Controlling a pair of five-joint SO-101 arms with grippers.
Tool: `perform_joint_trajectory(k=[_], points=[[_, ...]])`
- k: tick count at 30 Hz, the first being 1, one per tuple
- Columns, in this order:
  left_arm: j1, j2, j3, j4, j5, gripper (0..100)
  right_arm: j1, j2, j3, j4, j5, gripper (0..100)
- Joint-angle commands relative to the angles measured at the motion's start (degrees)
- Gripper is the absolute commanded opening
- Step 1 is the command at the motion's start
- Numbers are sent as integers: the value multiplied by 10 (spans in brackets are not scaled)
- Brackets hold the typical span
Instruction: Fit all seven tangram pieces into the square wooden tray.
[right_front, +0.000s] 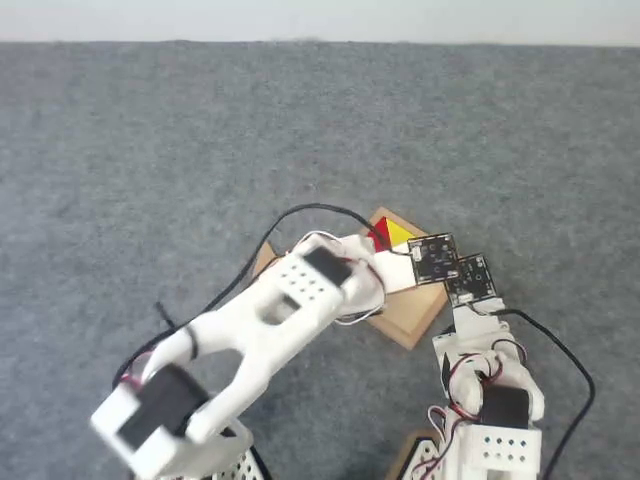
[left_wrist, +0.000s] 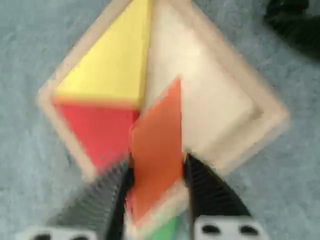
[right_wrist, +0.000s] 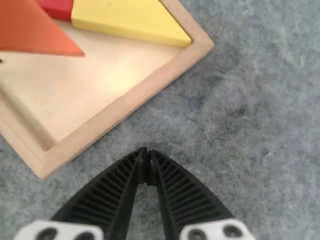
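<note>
The square wooden tray (left_wrist: 260, 112) holds a yellow triangle (left_wrist: 110, 60) and a red triangle (left_wrist: 95, 130) side by side. My left gripper (left_wrist: 157, 182) is shut on an orange parallelogram piece (left_wrist: 157, 140), held tilted over the tray next to the red triangle. A bit of a green piece (left_wrist: 169, 228) shows beneath it. My right gripper (right_wrist: 147, 167) is shut with nothing in it, low over the carpet just outside the tray's rim (right_wrist: 150, 85), near the corner with the yellow triangle (right_wrist: 125, 17). From above, the left arm (right_front: 290, 300) covers most of the tray (right_front: 412, 318).
Grey carpet (right_front: 150, 150) spreads all round the tray, with open room to the far side and left. The right arm's base (right_front: 490, 420) stands close to the tray's near right corner. A black cable (right_front: 300, 212) arcs over the left arm.
</note>
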Motion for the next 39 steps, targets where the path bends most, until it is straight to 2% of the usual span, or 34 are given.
perform_joint_trajectory(k=[1,3,18,22,31,36,39], points=[[4,32,-40,1,-11,129,-6,-12,11,7,0,8],[4,33,-39,1,-11,155,-6,-12,11,7,0,8],[-2,-26,-1,-5,31,137,-6,-12,11,7,0,8],[-1,-27,24,-40,76,137,-6,-12,11,7,0,8],[-1,-27,19,-93,261,137,-6,-12,11,7,0,8],[-2,-27,17,-102,282,137,-6,-12,11,7,0,8],[-1,-27,15,-101,322,137,-6,-12,11,7,0,8]])
